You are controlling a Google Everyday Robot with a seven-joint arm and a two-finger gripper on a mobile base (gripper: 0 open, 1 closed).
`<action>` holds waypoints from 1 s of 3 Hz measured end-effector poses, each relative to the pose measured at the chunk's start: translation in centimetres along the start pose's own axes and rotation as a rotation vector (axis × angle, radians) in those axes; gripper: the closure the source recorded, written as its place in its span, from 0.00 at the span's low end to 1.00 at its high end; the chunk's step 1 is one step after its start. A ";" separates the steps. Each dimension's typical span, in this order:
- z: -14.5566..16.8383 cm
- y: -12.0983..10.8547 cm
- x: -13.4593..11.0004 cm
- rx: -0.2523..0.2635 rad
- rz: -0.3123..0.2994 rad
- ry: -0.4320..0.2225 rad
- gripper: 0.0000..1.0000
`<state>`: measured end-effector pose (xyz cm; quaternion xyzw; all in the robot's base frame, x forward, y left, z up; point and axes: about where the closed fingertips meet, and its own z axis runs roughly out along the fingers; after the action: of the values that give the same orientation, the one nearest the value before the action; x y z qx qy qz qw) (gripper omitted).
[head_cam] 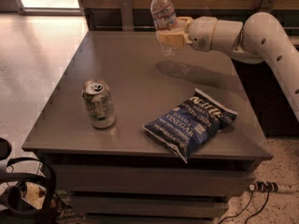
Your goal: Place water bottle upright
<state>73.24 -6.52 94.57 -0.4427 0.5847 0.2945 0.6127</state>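
The water bottle (pixel 163 14) is clear ribbed plastic with a white cap and a reddish-white label band. It hangs in the air above the far part of the table (pixel 135 69), nearly upright, cap tilted slightly left. My gripper (pixel 170 34) reaches in from the right on a white arm and is shut on the bottle's lower half. The bottle's bottom end shows below the fingers, well above the tabletop. Its shadow lies on the table below.
A silver-green soda can (pixel 98 103) stands upright at the front left of the table. A blue chip bag (pixel 190 122) lies flat at the front right. A wooden wall with metal brackets runs behind the table. Cables lie on the floor at lower right.
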 end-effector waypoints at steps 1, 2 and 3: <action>1.0 -0.3 -0.1 -0.014 0.016 -0.023 1.00; 1.8 -0.3 -0.2 -0.021 0.026 -0.024 1.00; 2.9 -0.7 0.8 -0.026 0.042 -0.021 1.00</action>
<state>75.31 -4.44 93.69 -0.4354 0.5836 0.3194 0.6065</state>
